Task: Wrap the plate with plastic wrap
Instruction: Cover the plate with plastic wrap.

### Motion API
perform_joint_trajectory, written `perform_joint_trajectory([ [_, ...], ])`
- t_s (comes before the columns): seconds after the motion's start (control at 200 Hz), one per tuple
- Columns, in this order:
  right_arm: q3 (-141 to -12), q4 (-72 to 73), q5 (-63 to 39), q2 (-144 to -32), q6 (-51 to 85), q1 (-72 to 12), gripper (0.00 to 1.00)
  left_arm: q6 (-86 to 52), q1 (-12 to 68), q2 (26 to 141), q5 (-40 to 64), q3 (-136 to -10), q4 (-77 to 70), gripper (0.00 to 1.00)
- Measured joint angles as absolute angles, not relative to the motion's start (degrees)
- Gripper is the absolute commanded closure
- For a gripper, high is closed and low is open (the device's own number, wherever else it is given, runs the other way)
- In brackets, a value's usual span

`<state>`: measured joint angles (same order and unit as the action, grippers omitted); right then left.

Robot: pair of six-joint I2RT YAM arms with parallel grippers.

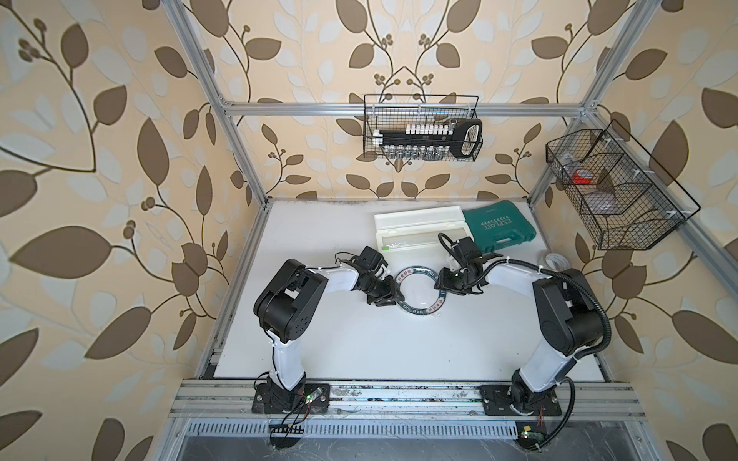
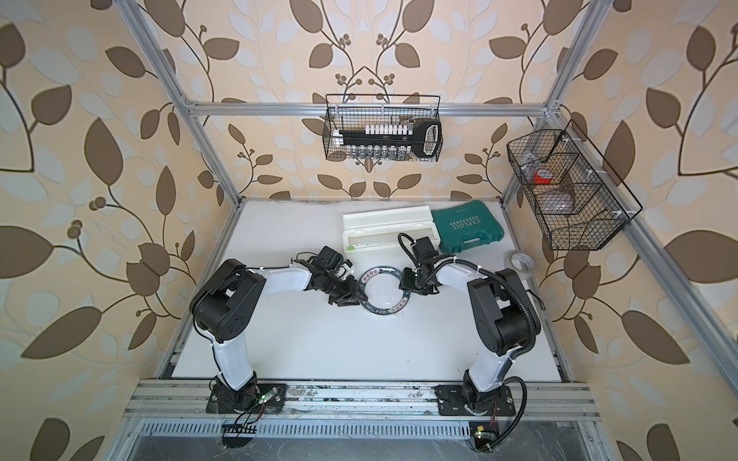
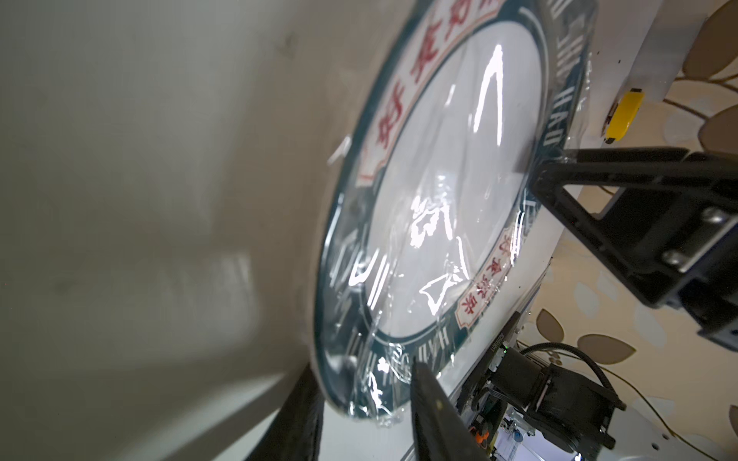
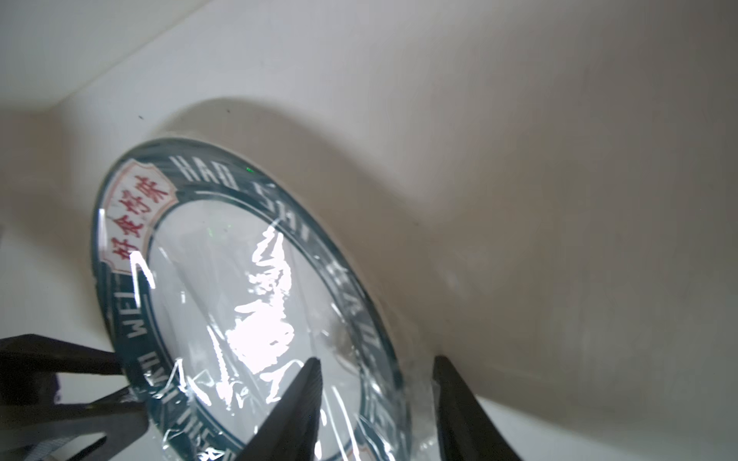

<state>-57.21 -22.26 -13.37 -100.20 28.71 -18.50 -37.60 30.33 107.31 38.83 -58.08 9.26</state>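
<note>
Leaf-patterned walls box in a white tabletop (image 1: pixel 359 339), and in both top views the plate (image 1: pixel 419 290) lies flat between the left claw (image 1: pixel 393 297) and the right claw (image 1: pixel 441 283), each at an opposite edge of its rim. Beyond the right claw sits the long white dispenser box (image 1: pixel 419 231), lid back, with a green tool case (image 1: pixel 499 229) beside it and a tape roll (image 1: pixel 557 261) further out. A wire basket (image 1: pixel 371 119) on the back rail holds a black rack of sockets; a side basket (image 1: pixel 639 223) has something red in its rear compartment and something pale I cannot identify in the middle one. From the left wrist, the plastic wrap (image 3: pixel 431 223) already covers the plate, glinting, and the left claw stands part-open astride the rim, gripping nothing. From the right wrist, the right claw is likewise part-open, one finger over the white centre, the other outside the rim where film bunches. I judge the covering done and the tucking in hand; next, loose film needs pressing under the rim without dragging the sheet off.
</note>
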Motion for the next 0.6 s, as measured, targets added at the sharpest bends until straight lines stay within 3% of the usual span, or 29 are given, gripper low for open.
perform_joint_trajectory([
  [0.16,-54.4,-19.1,-18.3,-99.9,29.8,-18.3,0.75,-37.9,29.8,108.0,39.1,-57.9,9.0,0.81],
  [0.325,-50.5,-16.5,-21.9,-97.9,33.1,-17.6,0.77,-39.6,29.0,107.9,41.1,-55.4,5.0,0.83],
  [0.395,-50.0,-15.3,-23.5,-97.9,34.1,-16.7,0.71,-40.4,28.9,107.4,41.7,-53.7,2.6,0.83],
  [0.49,-49.6,-14.3,-26.3,-97.8,35.3,-15.2,0.50,-42.0,29.2,106.5,42.6,-50.5,-2.0,0.85],
  [0.6,-48.9,-14.4,-27.3,-95.2,37.2,-13.2,0.39,-46.3,29.5,105.8,44.9,-46.0,-9.4,0.92],
])
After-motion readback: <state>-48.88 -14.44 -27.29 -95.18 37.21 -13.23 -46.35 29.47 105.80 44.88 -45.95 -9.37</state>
